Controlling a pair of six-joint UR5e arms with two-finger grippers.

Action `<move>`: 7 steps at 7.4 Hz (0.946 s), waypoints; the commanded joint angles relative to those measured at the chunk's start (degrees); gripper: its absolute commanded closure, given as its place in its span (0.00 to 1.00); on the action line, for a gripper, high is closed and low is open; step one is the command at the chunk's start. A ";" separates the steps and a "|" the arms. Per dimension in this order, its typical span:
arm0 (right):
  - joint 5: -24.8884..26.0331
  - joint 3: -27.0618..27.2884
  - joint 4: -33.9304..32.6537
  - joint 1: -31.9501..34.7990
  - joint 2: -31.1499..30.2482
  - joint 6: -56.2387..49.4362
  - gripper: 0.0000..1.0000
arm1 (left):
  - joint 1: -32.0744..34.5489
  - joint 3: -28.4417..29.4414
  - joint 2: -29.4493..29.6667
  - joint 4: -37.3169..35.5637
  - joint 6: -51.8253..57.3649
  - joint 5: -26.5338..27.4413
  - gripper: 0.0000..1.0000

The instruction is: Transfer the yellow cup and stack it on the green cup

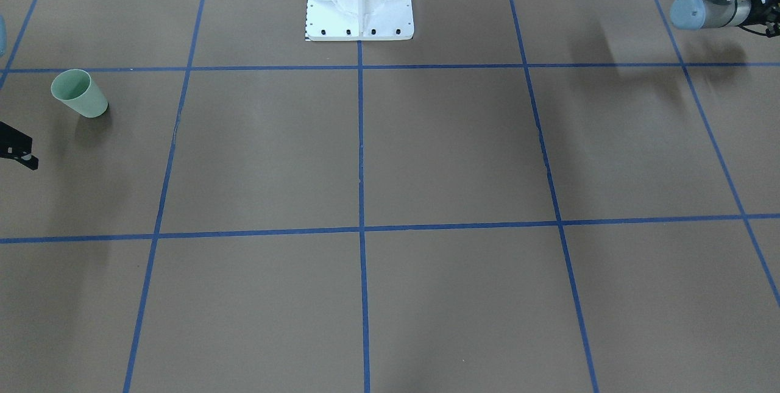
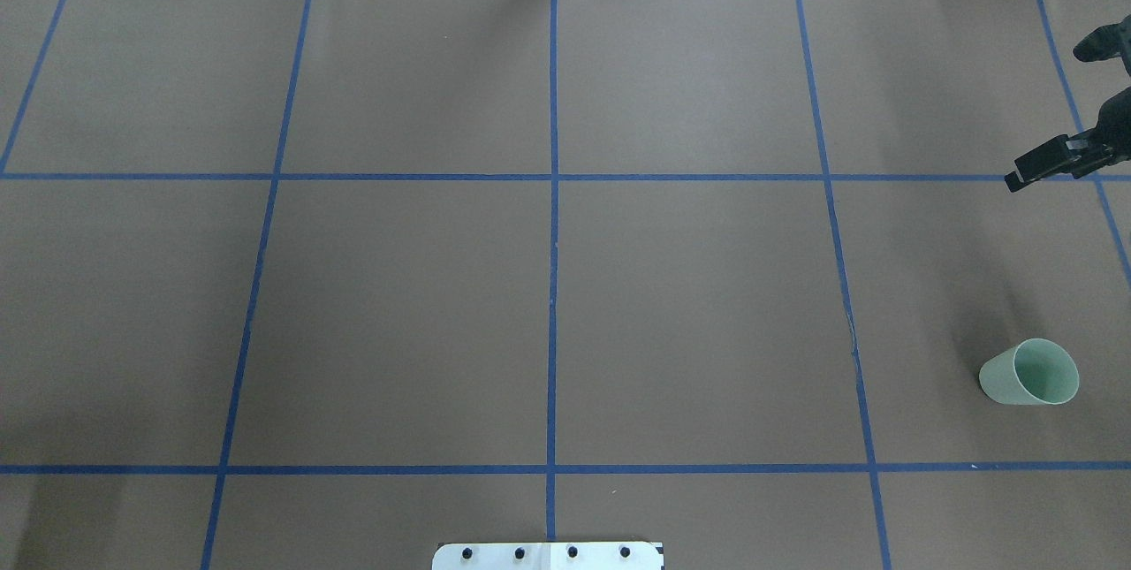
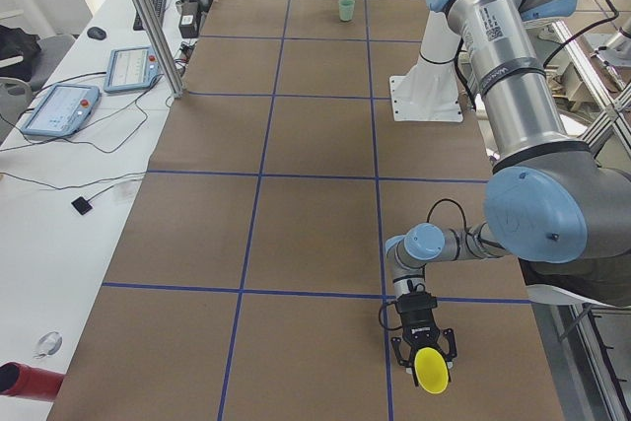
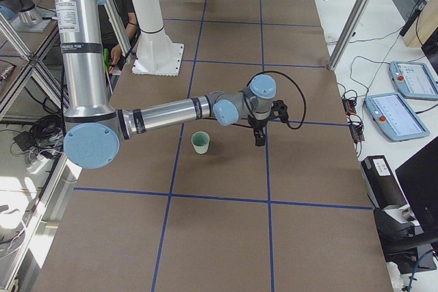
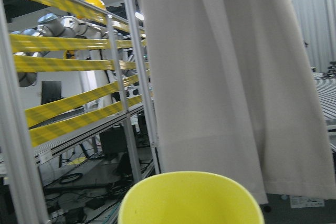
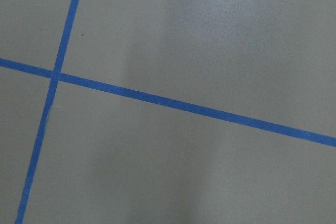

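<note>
The green cup [image 2: 1029, 373] stands upright near the table's right end; it also shows in the front view [image 1: 79, 93] and the right side view [image 4: 200, 143]. My right gripper [image 2: 1045, 115] is open and empty, its fingers wide apart, above the table just beyond the cup on the side away from my base. One of its fingers [image 1: 18, 152] shows at the front view's left edge. The yellow cup [image 3: 429, 370] is between my left gripper's fingers at the table's left end. Its rim fills the bottom of the left wrist view [image 5: 191, 198]. That gripper is closed on the cup.
Brown paper with a blue tape grid covers the table. My white base plate [image 1: 359, 3] stands at the middle of the near edge. Tablets [image 3: 59, 110], cables and a metal post [image 3: 148, 17] stand off the far side.
</note>
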State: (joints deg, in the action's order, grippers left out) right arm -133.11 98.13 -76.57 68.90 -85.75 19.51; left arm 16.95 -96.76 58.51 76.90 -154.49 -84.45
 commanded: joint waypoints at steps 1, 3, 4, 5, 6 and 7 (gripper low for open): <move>-0.13 0.21 -0.07 0.09 0.24 0.09 0.00 | 11.81 0.08 2.46 7.08 14.48 14.61 0.45; 0.04 -0.40 -0.07 0.09 0.41 0.09 0.00 | 26.23 0.08 15.42 8.00 33.37 24.90 0.45; 0.04 -0.57 -0.16 0.00 0.67 0.09 0.00 | 27.77 0.08 19.32 10.78 39.99 27.21 0.45; 0.13 -0.83 -0.16 0.00 1.11 0.09 0.00 | 27.79 0.25 21.19 19.68 49.71 30.63 0.45; 0.22 -1.18 -0.16 0.00 1.90 0.09 0.00 | 27.79 4.43 25.29 33.00 60.07 30.92 0.45; 0.48 -1.80 -0.16 0.00 3.04 -0.09 0.00 | 27.09 13.52 32.04 47.05 69.40 30.93 0.44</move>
State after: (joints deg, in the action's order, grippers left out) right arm -132.87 96.96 -76.73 68.91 -83.90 19.56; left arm 44.39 -91.45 83.69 107.99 -96.92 -54.19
